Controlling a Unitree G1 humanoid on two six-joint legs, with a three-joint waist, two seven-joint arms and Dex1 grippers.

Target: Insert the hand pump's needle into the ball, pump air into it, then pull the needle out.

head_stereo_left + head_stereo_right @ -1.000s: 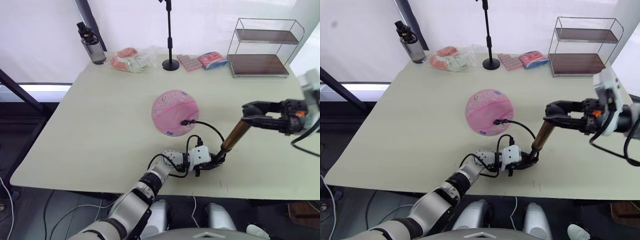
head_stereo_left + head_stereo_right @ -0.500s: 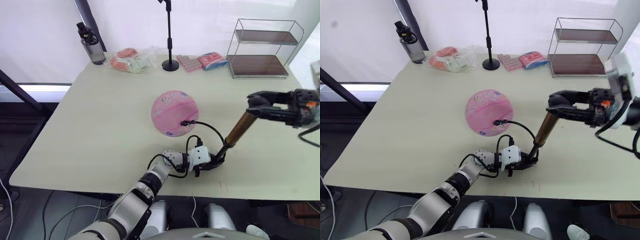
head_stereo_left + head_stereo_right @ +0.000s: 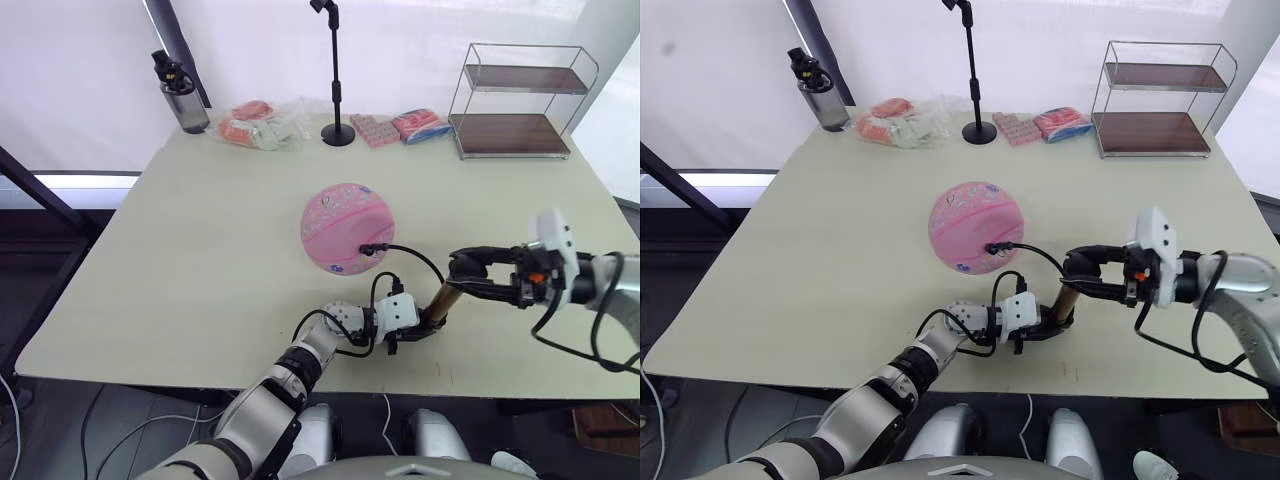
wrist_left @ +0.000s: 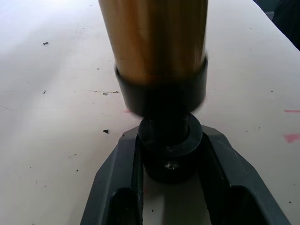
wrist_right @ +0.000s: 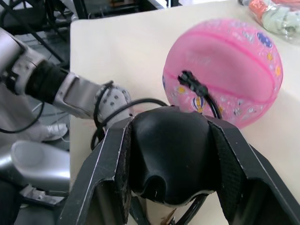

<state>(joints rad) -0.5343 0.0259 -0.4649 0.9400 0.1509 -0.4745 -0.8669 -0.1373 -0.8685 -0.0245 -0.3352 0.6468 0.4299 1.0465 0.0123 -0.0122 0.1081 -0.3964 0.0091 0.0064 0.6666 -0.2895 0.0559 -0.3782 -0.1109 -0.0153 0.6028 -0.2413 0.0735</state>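
One pale table (image 3: 200, 250) — white, perhaps curtained, backdrop (image 3: 420, 30).

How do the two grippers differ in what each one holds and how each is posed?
The left gripper clamps the pump's black base cap low on the table; the right gripper grips its black handle at the top. The left one lies near the table surface; the right one is raised above it. Both are shut on the same pump.
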